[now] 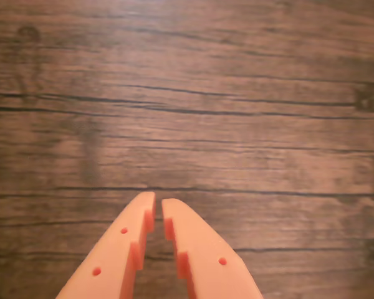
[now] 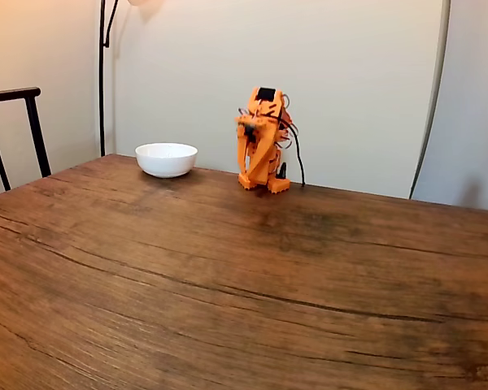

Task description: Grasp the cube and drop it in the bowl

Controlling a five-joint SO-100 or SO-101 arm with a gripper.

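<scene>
My orange gripper comes in from the bottom of the wrist view, over bare wooden table. Its two fingers stand almost tip to tip with a thin gap and nothing between them. In the fixed view the orange arm sits folded up at the far edge of the table. The white bowl stands on the table to the left of the arm's base, about a bowl's width away. The blue cube is out of view.
A dark chair back stands at the left edge of the fixed view, and a thin black lamp pole rises behind the bowl. A pale wall closes off the far side. Wide wood-grain tabletop stretches toward the camera.
</scene>
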